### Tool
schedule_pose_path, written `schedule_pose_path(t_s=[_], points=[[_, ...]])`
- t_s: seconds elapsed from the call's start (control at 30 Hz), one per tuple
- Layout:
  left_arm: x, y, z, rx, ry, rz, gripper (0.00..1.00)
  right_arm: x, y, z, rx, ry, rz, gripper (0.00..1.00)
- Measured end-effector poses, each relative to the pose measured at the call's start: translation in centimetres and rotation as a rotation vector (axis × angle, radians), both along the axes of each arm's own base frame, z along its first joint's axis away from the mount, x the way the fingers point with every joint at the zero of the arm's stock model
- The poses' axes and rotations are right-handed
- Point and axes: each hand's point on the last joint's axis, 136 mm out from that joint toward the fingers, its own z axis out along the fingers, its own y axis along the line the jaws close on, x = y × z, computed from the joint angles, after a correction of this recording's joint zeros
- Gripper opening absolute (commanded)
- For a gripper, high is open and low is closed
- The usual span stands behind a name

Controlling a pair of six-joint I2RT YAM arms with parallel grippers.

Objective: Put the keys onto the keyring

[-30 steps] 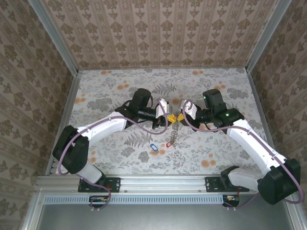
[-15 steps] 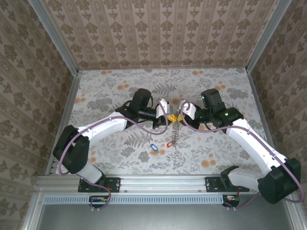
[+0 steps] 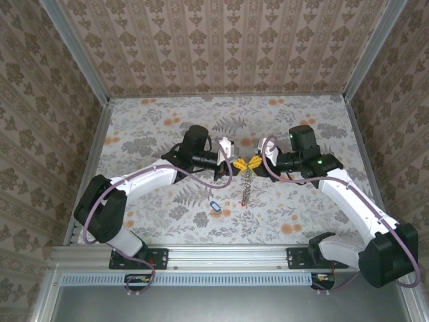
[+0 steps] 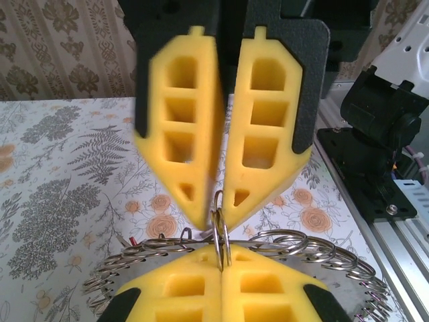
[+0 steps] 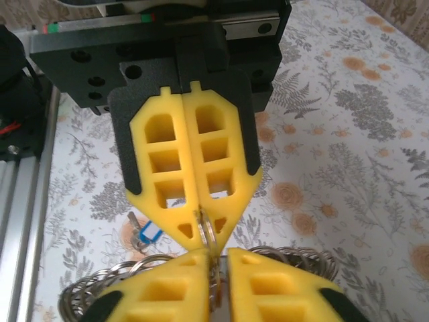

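Note:
The keyring (image 3: 247, 184), a bunch of grey metal rings, hangs like a chain between the two grippers above the mid-table. My left gripper (image 3: 238, 164) is shut on one thin ring of it (image 4: 222, 258). My right gripper (image 3: 255, 163) meets it tip to tip. Its yellow jaws stand a sliver apart with the same ring's wire filling the gap (image 5: 216, 261). The other rings fan out beneath (image 4: 295, 241). A blue-tagged key (image 3: 214, 206) lies on the table in front of the left gripper, also seen under the jaws (image 5: 149, 233). A red tag (image 4: 132, 241) peeks out behind the rings.
The floral tabletop (image 3: 154, 127) is walled in by patterned panels, with metal rails along both sides and a rail (image 3: 228, 257) at the near edge. Both arms reach in from the near corners and meet at the centre.
The right wrist has shifted slightly right and the hanging keyring has swung right with it. The left jaws have closed fully and the right jaws have eased a little.

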Motion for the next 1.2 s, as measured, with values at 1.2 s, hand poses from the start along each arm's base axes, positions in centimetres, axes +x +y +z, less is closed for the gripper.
schedule_pose_path(t_s=[1.2], points=[[-0.21,-0.26,-0.38,0.05,-0.055,0.009,0.0,-0.48,-0.15,-0.7,-0.143,-0.032,-0.013,0.15]])
